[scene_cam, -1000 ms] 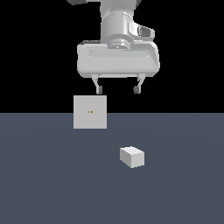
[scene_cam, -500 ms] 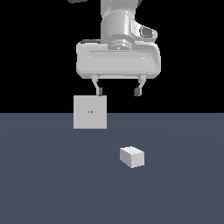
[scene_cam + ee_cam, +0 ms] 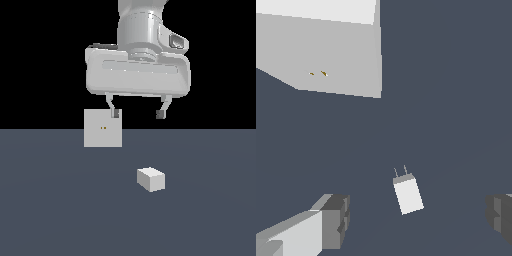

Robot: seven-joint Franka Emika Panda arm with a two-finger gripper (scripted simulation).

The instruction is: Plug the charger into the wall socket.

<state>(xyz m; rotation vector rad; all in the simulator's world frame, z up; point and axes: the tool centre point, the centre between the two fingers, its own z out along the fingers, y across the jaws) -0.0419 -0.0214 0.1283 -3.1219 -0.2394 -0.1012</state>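
Note:
The charger (image 3: pixel 151 179), a small white block, lies on the dark floor, apart from everything. In the wrist view the charger (image 3: pixel 408 194) shows two thin prongs pointing toward the panel. The wall socket (image 3: pixel 102 128), a flat upright light-grey square panel with two tiny orange dots, stands to the exterior view's left of the charger. It also shows in the wrist view (image 3: pixel 336 55). My gripper (image 3: pixel 137 114) hangs open and empty, high above the charger. In the wrist view the charger lies between my two fingertips (image 3: pixel 335 221).
A plain dark grey floor (image 3: pixel 60 210) spreads under everything, with a black background behind. Nothing else stands on it.
The gripper has dropped slightly lower. The charger and the socket panel have not moved.

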